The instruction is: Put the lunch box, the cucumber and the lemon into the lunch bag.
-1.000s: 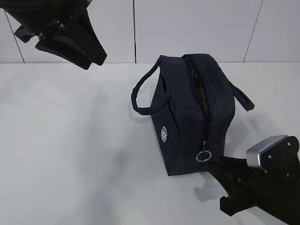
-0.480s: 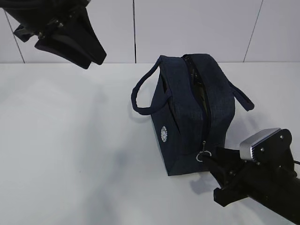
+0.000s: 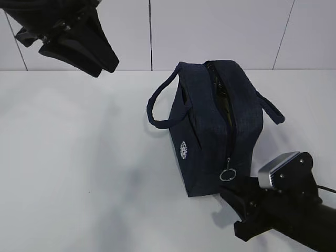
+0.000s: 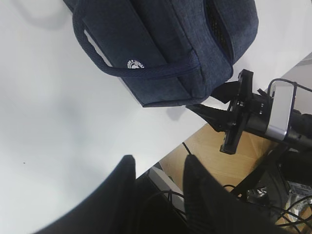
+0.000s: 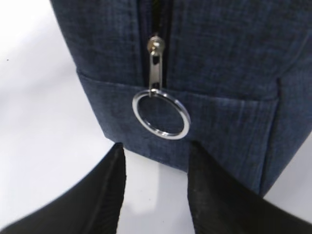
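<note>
Right gripper (image 5: 156, 183): fingers apart, nothing between them, low on the table just below the ring pull (image 5: 161, 114), not touching it.
Left gripper (image 4: 158, 183): fingers apart and empty, raised well away from the bag at the upper left of the exterior view.
Lunch bag (image 3: 215, 126): upright on the white table (image 3: 79, 157), right of centre; 2 loop handles drooping to either side; zipper run back along most of the top, slider at the near end with its ring hanging down the end panel.
Bag mouth: a narrow dark slit with a glint of lining, not spread wide.
Lunch box, cucumber, lemon: none of the 3 visible on the table in any view.
Progress: probably late or at the very start; cannot say which, since the contents of the bag stay unseen.
Likely step: work on the zipper pull, judging by the right gripper's aim.
Hidden: bag interior; far side of the bag; most of both arms cut off by frame edges.
Blurred: left fingers in the left wrist view, dark and out of focus.
</note>
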`<state>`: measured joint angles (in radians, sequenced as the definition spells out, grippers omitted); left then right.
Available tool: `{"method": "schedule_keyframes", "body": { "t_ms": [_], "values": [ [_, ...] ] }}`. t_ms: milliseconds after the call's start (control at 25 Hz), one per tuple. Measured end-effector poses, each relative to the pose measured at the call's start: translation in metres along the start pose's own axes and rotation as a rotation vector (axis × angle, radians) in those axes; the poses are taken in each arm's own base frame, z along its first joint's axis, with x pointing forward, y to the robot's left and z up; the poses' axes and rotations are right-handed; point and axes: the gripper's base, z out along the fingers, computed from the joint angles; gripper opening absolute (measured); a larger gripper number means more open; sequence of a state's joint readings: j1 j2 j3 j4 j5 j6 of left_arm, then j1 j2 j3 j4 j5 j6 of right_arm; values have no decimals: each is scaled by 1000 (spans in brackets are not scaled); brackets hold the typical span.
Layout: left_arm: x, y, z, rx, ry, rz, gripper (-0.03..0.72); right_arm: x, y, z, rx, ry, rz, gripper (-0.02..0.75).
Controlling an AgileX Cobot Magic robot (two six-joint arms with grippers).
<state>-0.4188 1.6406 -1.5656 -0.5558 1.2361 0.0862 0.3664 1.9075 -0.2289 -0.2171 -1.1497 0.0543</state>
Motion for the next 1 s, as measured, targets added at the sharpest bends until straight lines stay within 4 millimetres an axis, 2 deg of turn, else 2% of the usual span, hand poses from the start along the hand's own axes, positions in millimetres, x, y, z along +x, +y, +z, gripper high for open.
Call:
{"method": "schedule_keyframes", "body": {
  "t_ms": [280, 1000],
  "values": [
    [0, 0, 0, -1, 0, 1, 237, -8, -2, 8, 4, -37, -7, 335],
    [0, 0, 0, -1, 0, 1, 237, -8, -6, 8, 41, -38, -22, 335]
  ]
}}
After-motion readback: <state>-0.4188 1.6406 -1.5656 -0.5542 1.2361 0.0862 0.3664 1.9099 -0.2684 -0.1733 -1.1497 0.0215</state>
